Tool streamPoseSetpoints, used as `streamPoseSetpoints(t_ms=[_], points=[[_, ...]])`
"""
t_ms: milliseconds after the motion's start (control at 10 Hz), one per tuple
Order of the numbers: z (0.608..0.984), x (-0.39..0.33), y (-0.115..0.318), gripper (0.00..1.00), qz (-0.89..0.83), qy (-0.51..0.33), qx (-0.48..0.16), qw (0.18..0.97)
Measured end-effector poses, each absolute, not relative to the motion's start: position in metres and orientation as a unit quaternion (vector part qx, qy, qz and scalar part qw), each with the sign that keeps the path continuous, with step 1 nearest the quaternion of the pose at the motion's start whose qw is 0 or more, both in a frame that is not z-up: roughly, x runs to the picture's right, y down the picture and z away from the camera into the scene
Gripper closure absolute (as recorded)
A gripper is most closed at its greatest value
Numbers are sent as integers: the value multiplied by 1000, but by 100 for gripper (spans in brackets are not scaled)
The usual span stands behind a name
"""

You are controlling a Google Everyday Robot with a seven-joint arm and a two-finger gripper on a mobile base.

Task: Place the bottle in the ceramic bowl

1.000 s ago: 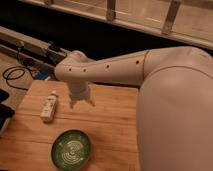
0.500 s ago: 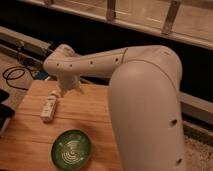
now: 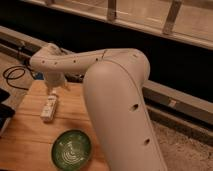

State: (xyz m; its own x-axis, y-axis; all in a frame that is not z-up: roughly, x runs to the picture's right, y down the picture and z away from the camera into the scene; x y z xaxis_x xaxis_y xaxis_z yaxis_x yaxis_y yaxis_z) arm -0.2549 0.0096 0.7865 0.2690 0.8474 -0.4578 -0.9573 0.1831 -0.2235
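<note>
White bottle [image 3: 48,108] lies on worktop [image 3: 24,141], spread claw [image 3: 53,92] at its twelve o'clock: centre over its body, pinch across, carry to ceramic bowl [image 3: 71,149] at five o'clock

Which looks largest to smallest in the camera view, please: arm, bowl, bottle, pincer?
1. Arm, nearest the camera.
2. Bowl.
3. Bottle.
4. Pincer, just above the bottle's far end; little of it shows, so its rank is unsure.
</note>
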Motion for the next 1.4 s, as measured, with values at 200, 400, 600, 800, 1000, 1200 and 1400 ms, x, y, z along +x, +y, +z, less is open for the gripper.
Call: streamPoseSetpoints(t_ms=[200,400,600,800,1000,1200,1400], points=[[787,-251,9,35,594,118,-236,760],[783,-237,15,35,602,123,-233,754],[783,-225,20,35,603,118,-237,753],[791,-234,24,35,594,110,-244,759],[802,-271,29,35,578,97,-260,767],[814,-315,25,35,562,82,-271,778],[825,-364,22,35,540,61,-285,789]])
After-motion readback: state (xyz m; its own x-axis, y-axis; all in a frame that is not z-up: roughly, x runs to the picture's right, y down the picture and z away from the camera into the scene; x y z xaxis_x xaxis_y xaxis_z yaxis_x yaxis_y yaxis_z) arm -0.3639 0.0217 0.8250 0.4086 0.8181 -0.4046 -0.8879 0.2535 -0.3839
